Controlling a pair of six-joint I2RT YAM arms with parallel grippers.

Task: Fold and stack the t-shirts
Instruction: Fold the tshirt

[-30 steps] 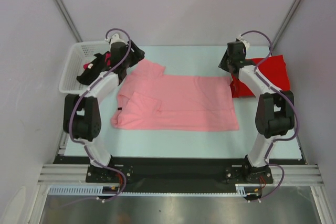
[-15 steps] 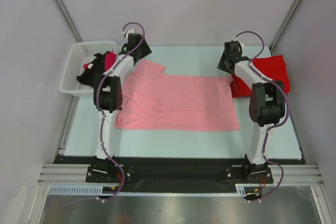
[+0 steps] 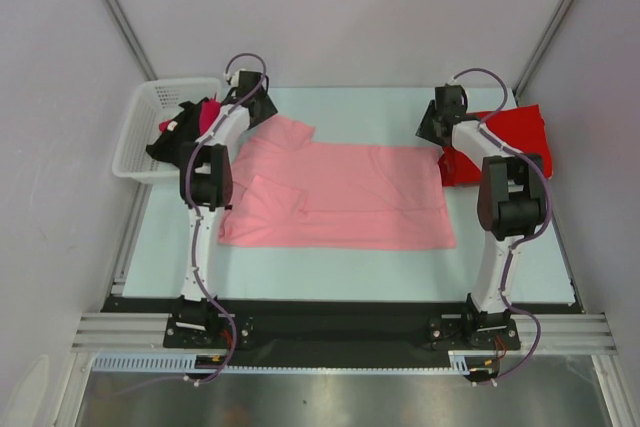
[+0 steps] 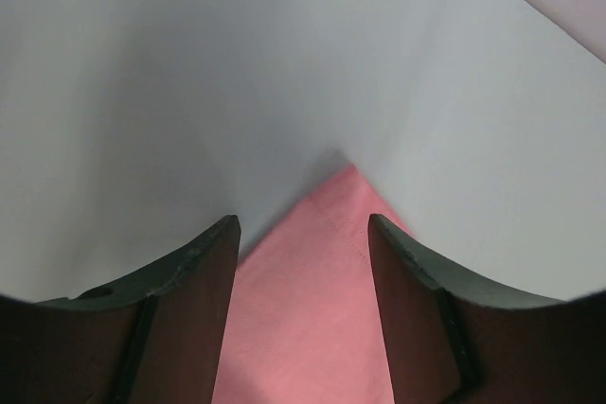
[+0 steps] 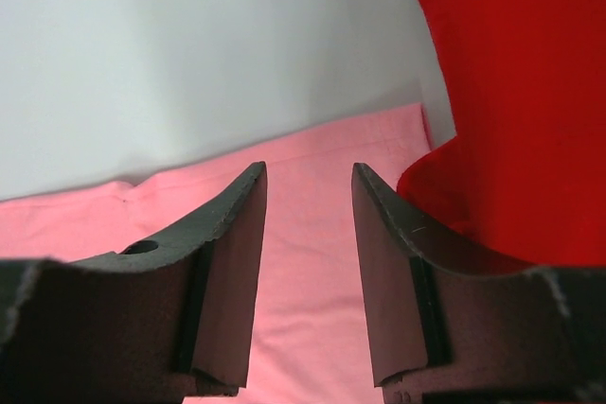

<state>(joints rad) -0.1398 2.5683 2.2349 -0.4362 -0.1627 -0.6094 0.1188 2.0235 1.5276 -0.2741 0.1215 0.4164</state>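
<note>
Covering the middle of the pale tabletop (image 3: 340, 272), a pink t-shirt (image 3: 340, 197) is laid flat, one sleeve folded over its left part. Red t-shirts (image 3: 522, 135) are seen folded at the far right edge, touching the pink one's far right corner. A white basket (image 3: 135, 142) is set at the far left, with red and dark cloth (image 3: 188, 123) heaped in it.

The left arm (image 3: 203, 175) is raised from its base and reached forward to the far left sleeve tip. The right arm (image 3: 508, 199) is held likewise, reached to the far right corner of the pink t-shirt, just beside the red ones. The left fingers (image 4: 185, 314) are held apart, pointed down, with the pink sleeve tip seen in the gap below them. The right fingers (image 5: 227, 276) are also held apart above the pink cloth's edge, the red fold just to their right. Nothing is clamped by either pair.

A second ago both elbows were bent outward, the left one low by the table's left edge; they have since been drawn in over the shirt's ends. The left fingers have been lowered toward the sleeve. The pink t-shirt is left lying as before.
</note>
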